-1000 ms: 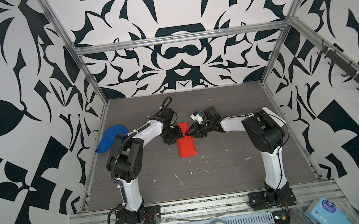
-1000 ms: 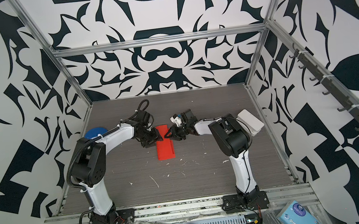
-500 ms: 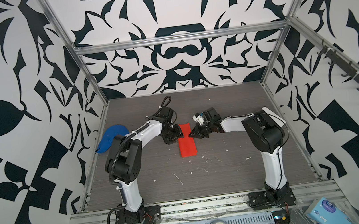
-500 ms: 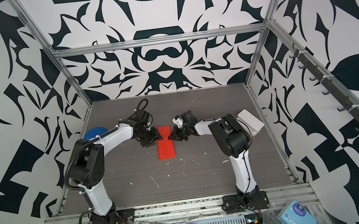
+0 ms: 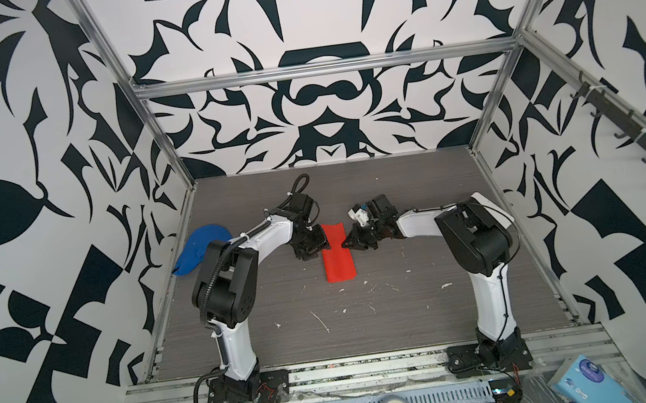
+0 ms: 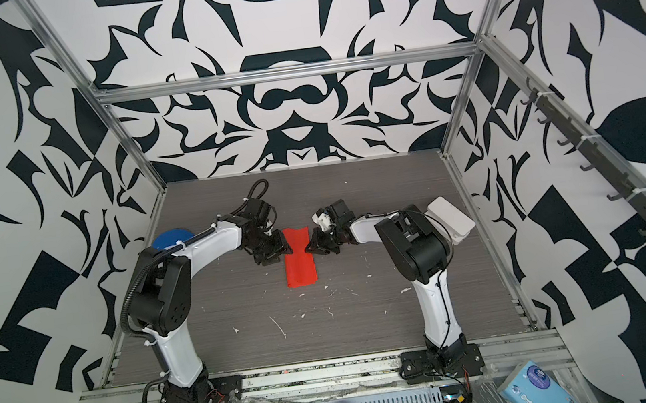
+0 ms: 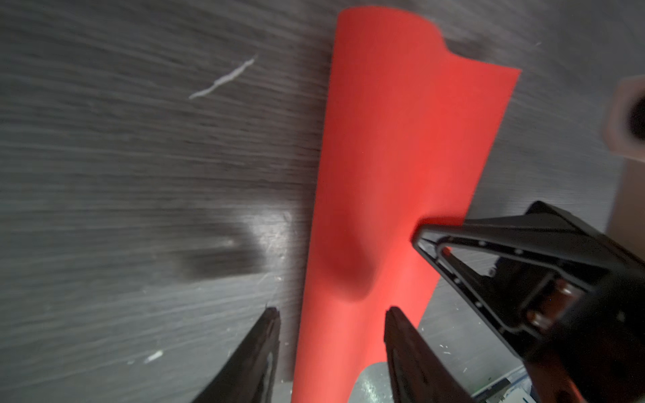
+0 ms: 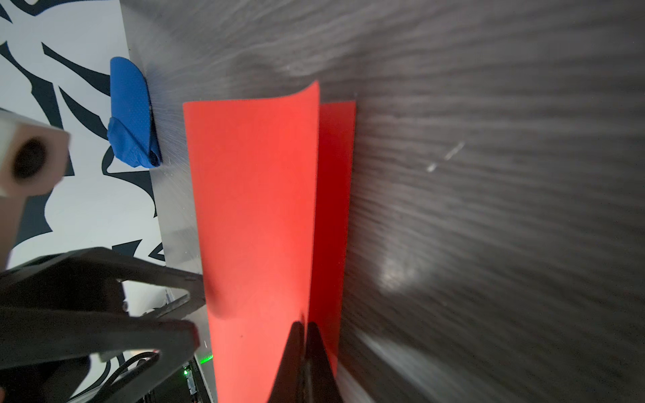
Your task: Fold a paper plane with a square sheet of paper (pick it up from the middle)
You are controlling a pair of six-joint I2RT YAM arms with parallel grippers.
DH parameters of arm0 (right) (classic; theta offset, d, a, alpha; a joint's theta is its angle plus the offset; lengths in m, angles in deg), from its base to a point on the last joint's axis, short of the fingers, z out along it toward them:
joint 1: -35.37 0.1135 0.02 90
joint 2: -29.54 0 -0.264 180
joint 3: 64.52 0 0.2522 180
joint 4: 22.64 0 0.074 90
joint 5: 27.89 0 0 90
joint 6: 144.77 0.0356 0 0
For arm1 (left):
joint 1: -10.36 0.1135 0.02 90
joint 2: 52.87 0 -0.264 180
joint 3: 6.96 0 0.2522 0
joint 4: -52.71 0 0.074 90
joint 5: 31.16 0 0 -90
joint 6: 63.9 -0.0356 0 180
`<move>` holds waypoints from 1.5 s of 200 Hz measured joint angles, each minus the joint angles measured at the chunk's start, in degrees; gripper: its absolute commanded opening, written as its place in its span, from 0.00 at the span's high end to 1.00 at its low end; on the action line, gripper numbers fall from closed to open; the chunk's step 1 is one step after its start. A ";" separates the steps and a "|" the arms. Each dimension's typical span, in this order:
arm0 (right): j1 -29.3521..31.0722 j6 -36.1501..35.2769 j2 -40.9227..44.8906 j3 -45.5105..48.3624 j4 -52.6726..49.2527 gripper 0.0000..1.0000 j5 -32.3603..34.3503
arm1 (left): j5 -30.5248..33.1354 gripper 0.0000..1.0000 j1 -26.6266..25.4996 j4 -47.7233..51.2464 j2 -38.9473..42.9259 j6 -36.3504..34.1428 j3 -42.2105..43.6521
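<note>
Right wrist view: right gripper (image 8: 304,328) clenched, apparently pinching square sheet of paper (image 8: 258,209); left gripper (image 8: 198,307) released. Sheet light, floppy, crease-prone; hold mid-edge.

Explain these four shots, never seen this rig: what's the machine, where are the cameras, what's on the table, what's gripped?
It is two robot arms, the left arm and the right arm, bolted to the near edge of a dark table. Each ends in a two-finger claw. Two pictures come from one overhead stereo camera, so they look nearly alike. The other two come from a camera on each wrist, looking along that arm's claw. On the table lies the red paper, folded in half, its top layer curling up. A blue cloth sits by the left wall and a white box by the right. The right claw is shut, pinching the top layer's edge as far as the wrist view shows. The left claw is open, straddling the opposite edge, holding nothing.
</note>
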 measured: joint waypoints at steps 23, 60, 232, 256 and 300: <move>0.00 0.00 0.00 -0.42 -0.24 1.00 -0.24 | -0.09 0.47 0.00 0.44 -1.53 -0.15 -0.96; 0.09 0.00 0.00 -1.18 -0.44 1.00 -1.11 | -0.02 0.47 0.00 1.40 -2.34 -0.50 -2.47; -1.03 -0.66 3.69 -0.31 -3.02 0.72 2.86 | 1.25 0.62 0.00 4.83 -4.68 -3.56 -3.43; -1.66 -0.68 5.38 1.07 -2.82 0.74 5.49 | 1.60 0.61 0.00 5.03 -4.83 -3.15 -3.93; -1.77 -0.87 5.60 1.66 -3.21 0.74 7.06 | 1.81 0.60 -0.13 4.98 -4.85 -1.64 -4.04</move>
